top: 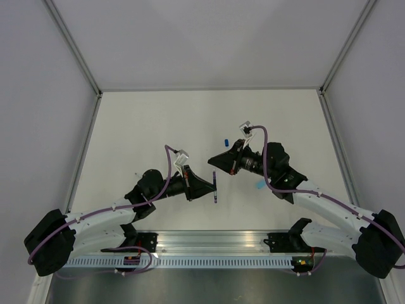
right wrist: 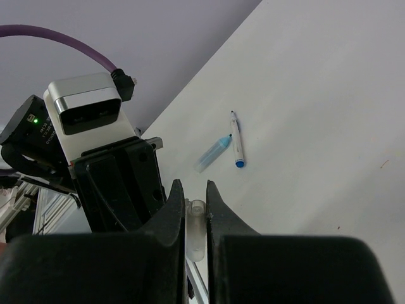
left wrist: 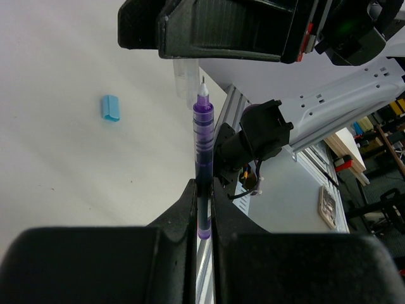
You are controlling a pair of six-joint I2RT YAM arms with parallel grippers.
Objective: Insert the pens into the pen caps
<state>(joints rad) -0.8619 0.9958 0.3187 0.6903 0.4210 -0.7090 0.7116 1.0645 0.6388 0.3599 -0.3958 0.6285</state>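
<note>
My left gripper (top: 211,185) (left wrist: 204,188) is shut on a dark purple pen (top: 216,188) (left wrist: 202,145), held with its white tip toward the back. My right gripper (top: 216,162) (right wrist: 195,190) is shut on a clear pen cap (right wrist: 195,231) (left wrist: 182,76) just behind the left gripper. The pen tip sits beside the clear cap's mouth, not inside it. A light blue cap (top: 259,185) (left wrist: 110,107) and a dark blue cap (top: 225,140) lie on the table. A white-barrelled pen (right wrist: 236,140) lies beside a pale blue translucent tube (right wrist: 213,154).
The white table (top: 158,120) is walled by grey panels with metal posts at the back corners. An aluminium rail (top: 215,244) with both arm bases runs along the near edge. The left wrist camera (right wrist: 85,111) stands close in front of the right gripper.
</note>
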